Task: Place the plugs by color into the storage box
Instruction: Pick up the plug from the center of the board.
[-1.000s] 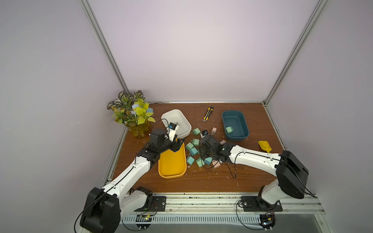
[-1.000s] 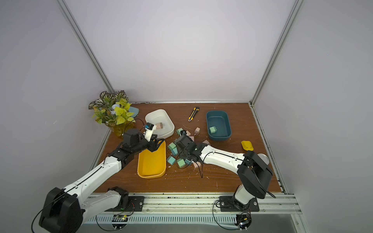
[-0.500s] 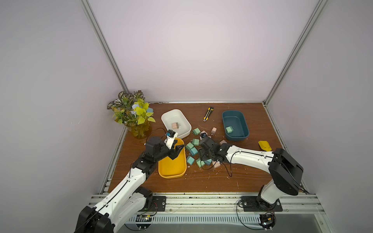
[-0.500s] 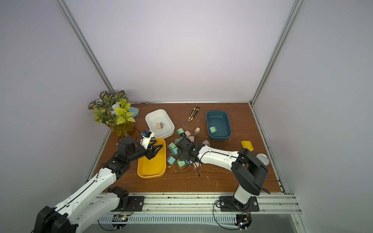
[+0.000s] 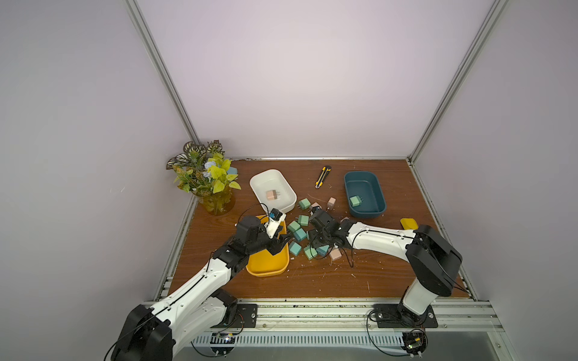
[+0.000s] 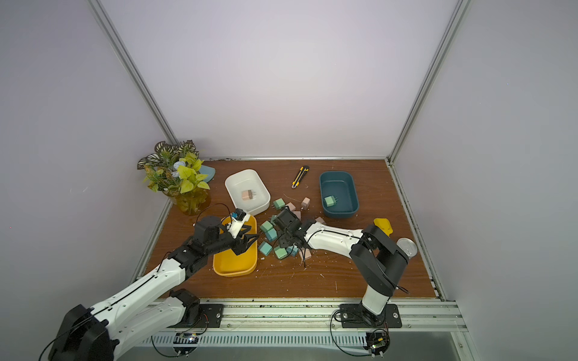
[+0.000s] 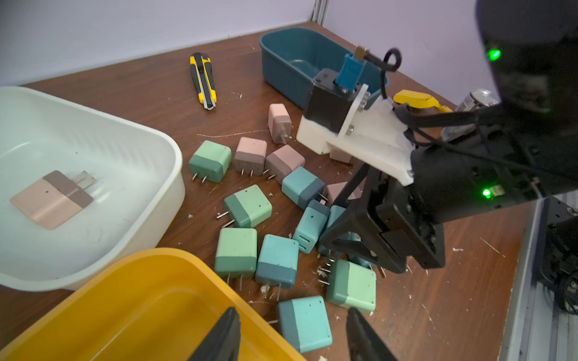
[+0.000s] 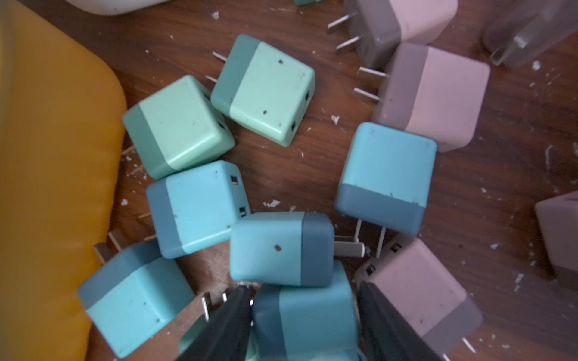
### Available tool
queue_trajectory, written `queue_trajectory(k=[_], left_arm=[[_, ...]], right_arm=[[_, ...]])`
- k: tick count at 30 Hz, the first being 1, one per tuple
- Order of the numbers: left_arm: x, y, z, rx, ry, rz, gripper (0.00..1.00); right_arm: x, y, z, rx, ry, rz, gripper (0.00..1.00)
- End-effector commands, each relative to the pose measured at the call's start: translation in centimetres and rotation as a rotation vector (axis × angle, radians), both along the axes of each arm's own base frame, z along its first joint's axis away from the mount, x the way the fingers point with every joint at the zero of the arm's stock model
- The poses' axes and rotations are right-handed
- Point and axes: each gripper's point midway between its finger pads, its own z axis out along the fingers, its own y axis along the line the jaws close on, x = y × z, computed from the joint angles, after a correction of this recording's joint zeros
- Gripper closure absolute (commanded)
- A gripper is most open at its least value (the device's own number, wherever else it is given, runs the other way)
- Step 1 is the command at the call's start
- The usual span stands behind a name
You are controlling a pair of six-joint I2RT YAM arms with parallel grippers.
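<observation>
Right jaws press both sides of a teal-blue plug (image 8: 305,318) in the pile on the bench (image 8: 281,175) (its lower end is cut off). Left jaws stand apart, empty, over the yellow bin (image 7: 140,297) edge.

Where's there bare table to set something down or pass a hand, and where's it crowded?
Free: the wide strip of table between the plugs and the front rail, beside the yellow bin; a narrow strip behind the white bin and teal bin. Crowded: the middle between the three bins.
</observation>
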Motion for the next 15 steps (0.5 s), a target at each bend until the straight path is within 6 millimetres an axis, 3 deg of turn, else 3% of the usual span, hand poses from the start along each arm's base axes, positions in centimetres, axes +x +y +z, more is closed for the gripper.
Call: queue_trajectory(k=[1,9,15], left_arm=[[0.3,-0.2,0.1,0.028,-0.013,-0.01,0.44],[0.2,-0.2,-0.2,0.031,-0.006,-0.013,0.44],[0.2,-0.4,0.3,0.006,-0.005,-0.011,0.44]], right_arm=[[0.5,1.2,1.2,0.05,-0.006,0.002,0.43],[0.2,1.0,1.6,0.043,0.006,0.008,0.5],[0.4,0.8,3.4,0.061,-0.027,0.001,0.52]])
